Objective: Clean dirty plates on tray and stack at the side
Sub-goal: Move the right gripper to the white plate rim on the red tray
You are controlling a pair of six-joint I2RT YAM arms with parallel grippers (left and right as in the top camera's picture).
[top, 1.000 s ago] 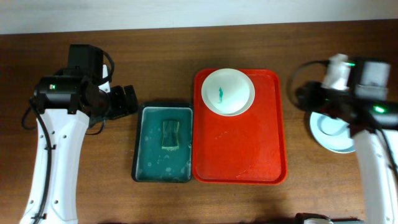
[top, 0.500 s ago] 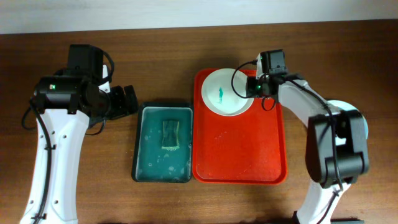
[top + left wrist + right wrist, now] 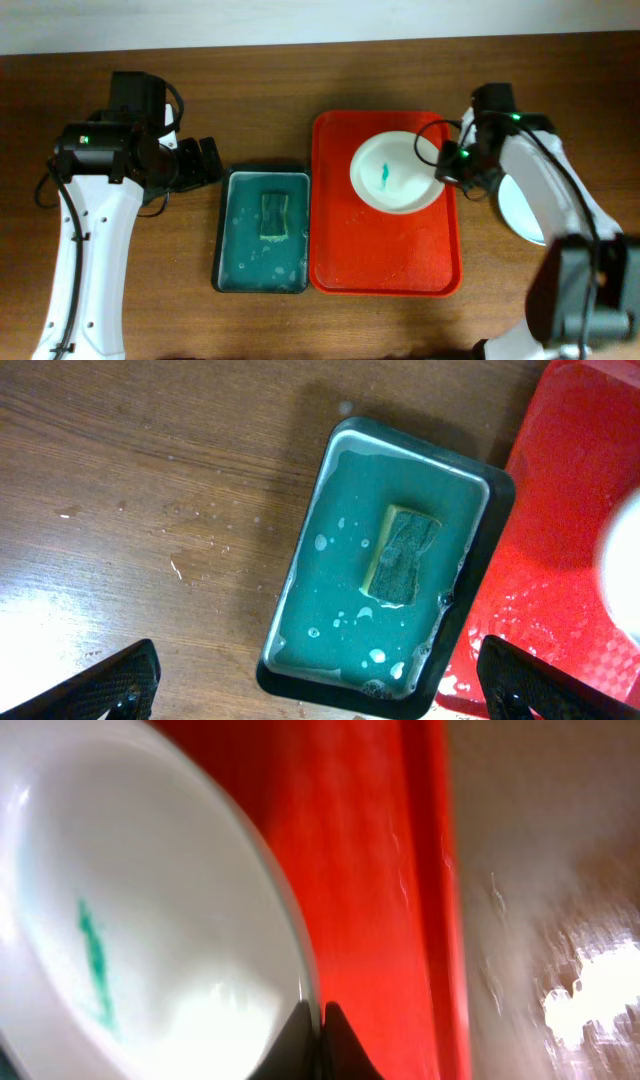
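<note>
Round white plate (image 3: 395, 175), teal-smeared, held uncleaned above red rectangular plastic tray (image 3: 385, 262); right gripper (image 3: 446, 166) pinching its rim. Pale plate (image 3: 520, 215) sitting right of tray. Left gripper (image 3: 210, 160) hanging wide open, empty.

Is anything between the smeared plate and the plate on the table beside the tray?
Only the tray's raised right rim; the right gripper holds the smeared plate at its edge.
</note>
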